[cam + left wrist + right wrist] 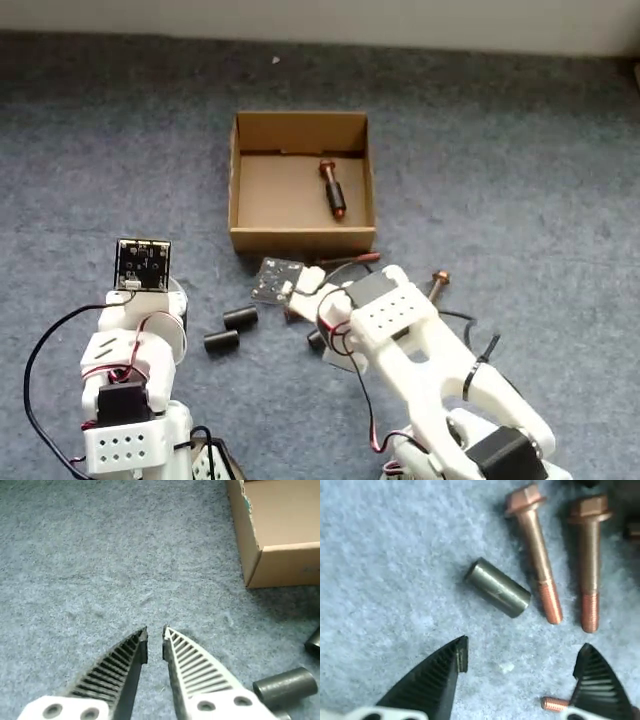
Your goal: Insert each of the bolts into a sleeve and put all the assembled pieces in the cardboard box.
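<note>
The cardboard box (300, 238) (280, 535) holds one bolt in a sleeve (333, 190). My right gripper (524, 657) (300, 290) hangs open just in front of the box, over the carpet. Ahead of its fingertips lie a grey sleeve (497, 587) and two copper bolts (535, 550) (589, 560). A third bolt's threaded end (555, 703) pokes out beside one finger. My left gripper (155, 635) is over bare carpet left of the box, fingers nearly together with nothing between them. Two dark sleeves (240, 318) (221, 341) lie between the arms, one of these sleeves (285, 686) close to the left gripper.
Another bolt (437, 285) lies right of the right arm and one bolt (355, 260) rests against the box front. Grey carpet (500, 150) covers the table, with open room left and right of the box. Cables trail from both arms.
</note>
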